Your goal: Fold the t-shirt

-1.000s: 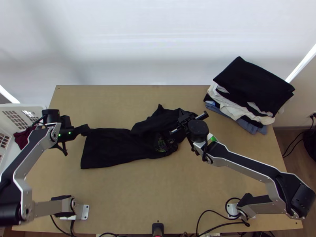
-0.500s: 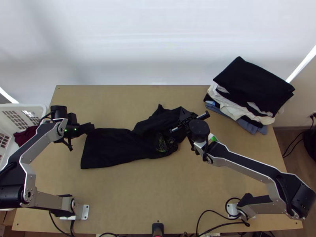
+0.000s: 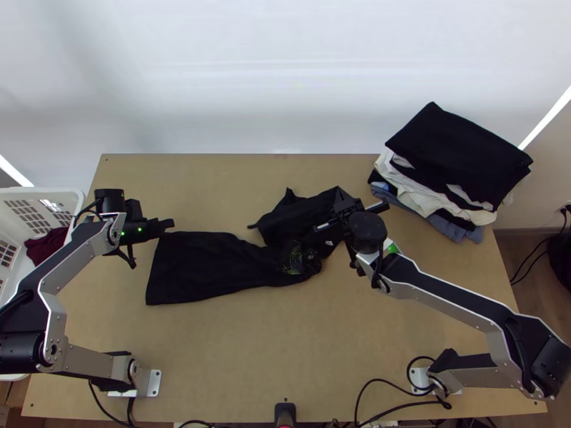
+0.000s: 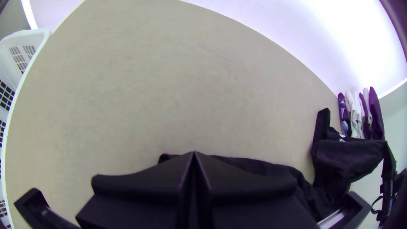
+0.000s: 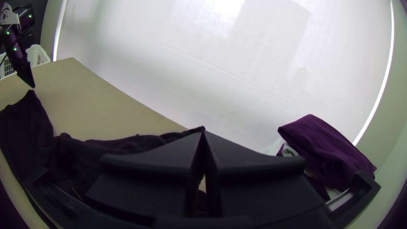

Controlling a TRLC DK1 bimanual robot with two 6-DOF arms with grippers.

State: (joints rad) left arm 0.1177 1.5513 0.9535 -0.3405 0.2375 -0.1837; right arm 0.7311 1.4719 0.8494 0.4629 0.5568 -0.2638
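Top view: the black cloth t-shirt (image 3: 207, 265) with a coloured print lies on the light wooden desk (image 3: 250, 349), flat at one end and bunched at the other. The left gripper (image 3: 171, 223) is just beside the flat end; the right gripper (image 3: 340, 195) is at the bunched end, near a stack of folded clothes (image 3: 458, 160).

Left wrist view: the jaws are closed together, with nothing visibly caught between them.

Right wrist view: the jaws are closed, pinching a bit of the t-shirt at their tips.
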